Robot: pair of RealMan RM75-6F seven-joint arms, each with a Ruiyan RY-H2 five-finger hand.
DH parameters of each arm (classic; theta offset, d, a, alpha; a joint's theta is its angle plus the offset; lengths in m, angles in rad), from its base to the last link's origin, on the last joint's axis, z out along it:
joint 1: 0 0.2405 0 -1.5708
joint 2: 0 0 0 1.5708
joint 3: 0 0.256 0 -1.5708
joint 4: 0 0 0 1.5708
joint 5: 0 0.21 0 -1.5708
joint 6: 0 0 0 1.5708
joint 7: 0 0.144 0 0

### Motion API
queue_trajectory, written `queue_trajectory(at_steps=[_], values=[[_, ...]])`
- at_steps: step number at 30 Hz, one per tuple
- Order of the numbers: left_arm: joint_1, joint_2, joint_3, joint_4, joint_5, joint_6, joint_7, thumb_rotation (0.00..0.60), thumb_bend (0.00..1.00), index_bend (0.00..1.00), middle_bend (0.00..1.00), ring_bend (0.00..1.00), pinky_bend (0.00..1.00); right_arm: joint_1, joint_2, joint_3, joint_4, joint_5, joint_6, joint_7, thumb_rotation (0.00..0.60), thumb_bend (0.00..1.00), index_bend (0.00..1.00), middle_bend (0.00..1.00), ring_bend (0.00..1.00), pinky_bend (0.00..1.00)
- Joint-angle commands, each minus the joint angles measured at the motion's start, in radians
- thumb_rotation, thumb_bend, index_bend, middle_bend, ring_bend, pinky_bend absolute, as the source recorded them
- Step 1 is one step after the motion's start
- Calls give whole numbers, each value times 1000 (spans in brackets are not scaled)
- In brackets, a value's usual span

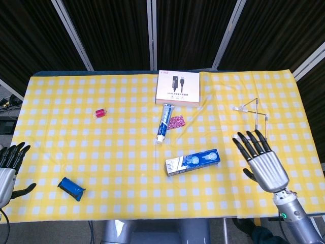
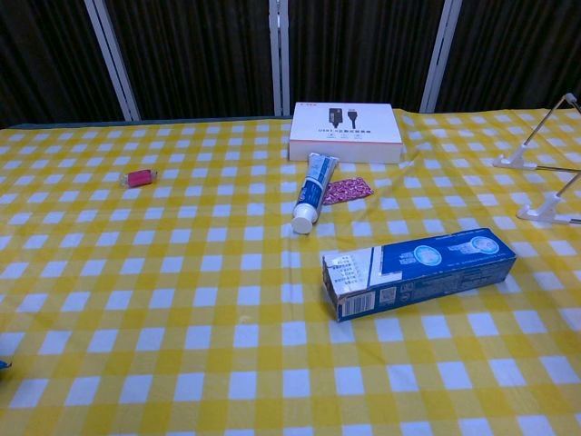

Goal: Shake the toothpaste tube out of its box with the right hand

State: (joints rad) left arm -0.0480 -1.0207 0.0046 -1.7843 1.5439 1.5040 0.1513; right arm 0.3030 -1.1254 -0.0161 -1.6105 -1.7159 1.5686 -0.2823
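Note:
The blue and white toothpaste box (image 1: 192, 161) (image 2: 417, 271) lies flat on the yellow checked tablecloth, its open end towards the left. The toothpaste tube (image 1: 163, 122) (image 2: 311, 191) lies apart from it, further back, cap pointing to the near side. My right hand (image 1: 262, 162) hovers to the right of the box with fingers spread and nothing in it; the chest view does not show it. My left hand (image 1: 9, 168) hangs at the table's near left edge, fingers apart and empty.
A white product box (image 1: 177, 87) (image 2: 345, 132) sits at the back centre. A pink packet (image 1: 176, 121) (image 2: 348, 190) lies beside the tube. A wire stand (image 1: 254, 121) is at right, a red wrapped candy at left, a blue object (image 1: 71, 188) near the front left.

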Motion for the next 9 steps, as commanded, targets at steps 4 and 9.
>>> queue_trajectory(at_steps=[4, 9], values=[[3, -3, 3, 3, 11, 7, 3, 600, 0, 0, 0, 0, 0, -103, -20, -18, 93, 22, 82, 169, 600, 0, 1, 1, 0, 0], [4, -4, 5, 5, 15, 8, 2, 600, 0, 0, 0, 0, 0, -120, -41, -16, 117, 37, 79, 173, 600, 0, 0, 0, 0, 0]])
